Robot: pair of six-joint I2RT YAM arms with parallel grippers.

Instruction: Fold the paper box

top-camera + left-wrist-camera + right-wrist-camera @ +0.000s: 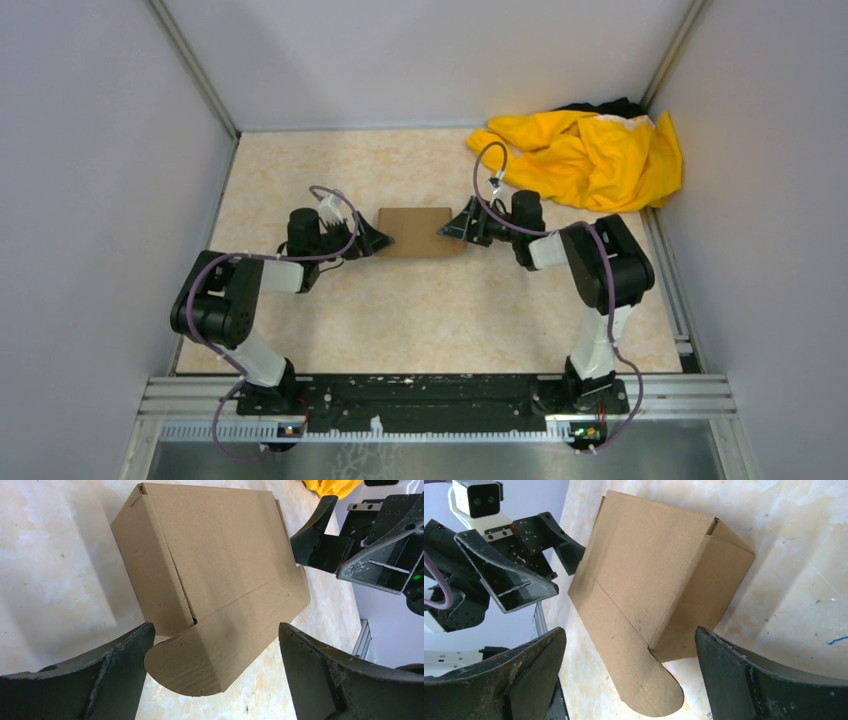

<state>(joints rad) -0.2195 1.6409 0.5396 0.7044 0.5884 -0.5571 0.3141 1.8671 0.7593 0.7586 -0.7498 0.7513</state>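
Observation:
The paper box [416, 231] is a small brown cardboard carton standing on the table between my two arms. My left gripper [378, 238] is at its left end, open. In the left wrist view the paper box [215, 565] fills the middle, and a rounded flap [200, 665] sticks out between my spread fingers [115, 670] without touching them. My right gripper [452, 230] is open at the carton's right end. In the right wrist view the paper box [654, 580] shows a rounded flap [649, 690] hanging out between the fingers [744, 675], which stand apart from it.
A crumpled yellow cloth [585, 155] lies in the far right corner over something black. Grey walls close in the table [440, 320] on three sides. Each wrist view shows the opposite gripper [350, 545] [504, 575] just beyond the carton.

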